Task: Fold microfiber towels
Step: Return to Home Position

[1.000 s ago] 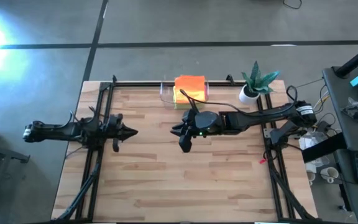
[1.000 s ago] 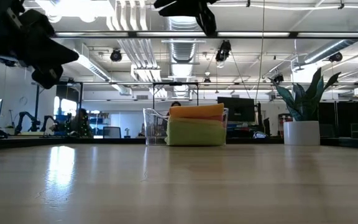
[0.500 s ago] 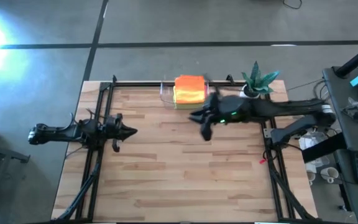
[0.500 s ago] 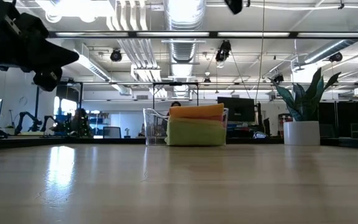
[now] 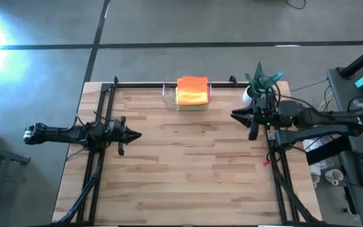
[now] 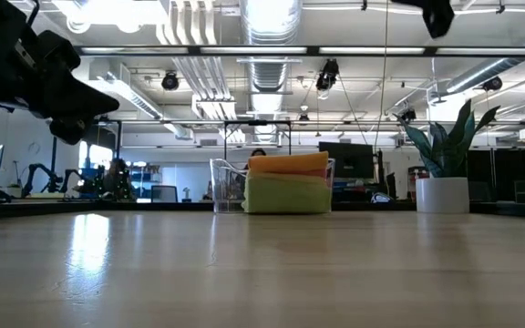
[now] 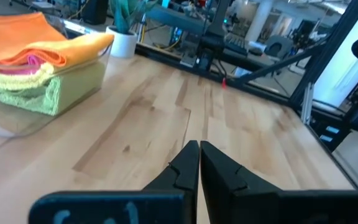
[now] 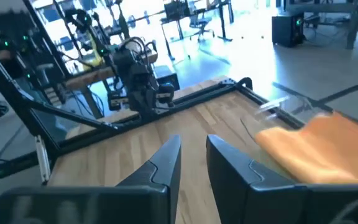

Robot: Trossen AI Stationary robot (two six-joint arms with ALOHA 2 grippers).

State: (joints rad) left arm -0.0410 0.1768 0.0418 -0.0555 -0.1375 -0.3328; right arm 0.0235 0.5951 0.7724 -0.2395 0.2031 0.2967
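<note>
High view: folded towels (image 5: 192,92) stacked in clear bin (image 5: 167,96). Left gripper (image 5: 133,134) clenched at table's left edge; right gripper (image 5: 236,115) slightly parted, near plant (image 5: 261,81).

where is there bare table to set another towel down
The middle and near half of the wooden table is bare, from the left pincer across to the right pincer. Only the far edge is crowded: the clear bin of stacked towels, and the potted plant in the far right corner.
</note>
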